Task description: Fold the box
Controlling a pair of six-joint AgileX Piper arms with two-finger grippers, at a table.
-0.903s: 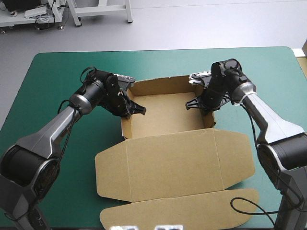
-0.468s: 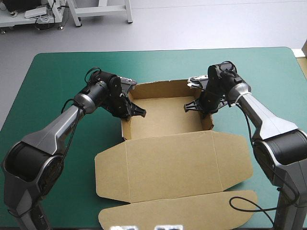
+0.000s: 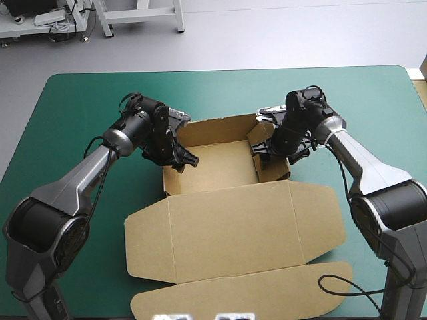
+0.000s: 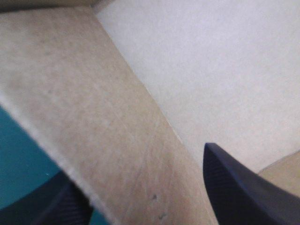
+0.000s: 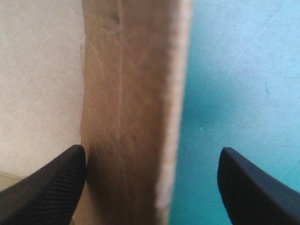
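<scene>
The brown box [image 3: 213,163] stands mid-table as an open tray, with its lid [image 3: 227,230] flat toward the near edge. My left gripper [image 3: 179,160] is open astride the tray's left wall [image 4: 108,136]: one black finger [image 4: 243,192] is inside the tray, the other outside over the cover. My right gripper [image 3: 263,148] is open astride the right wall [image 5: 131,117]. One of its fingers [image 5: 47,187] rests by the wall's inner face and the other [image 5: 253,187] stands clear over the teal-green cover. That right wall [image 3: 273,167] leans inward.
The lid's long tuck flap [image 3: 247,293] reaches almost to the table's near edge. Bare teal-green cover [image 3: 80,107] lies left of the box and beyond it. A pale brown edge [image 3: 423,67] shows at the table's far right corner.
Both grippers were shut on the side walls earlier and now stand open around them. The right wall has swung inward, narrowing the tray, and the box has shifted slightly left.
</scene>
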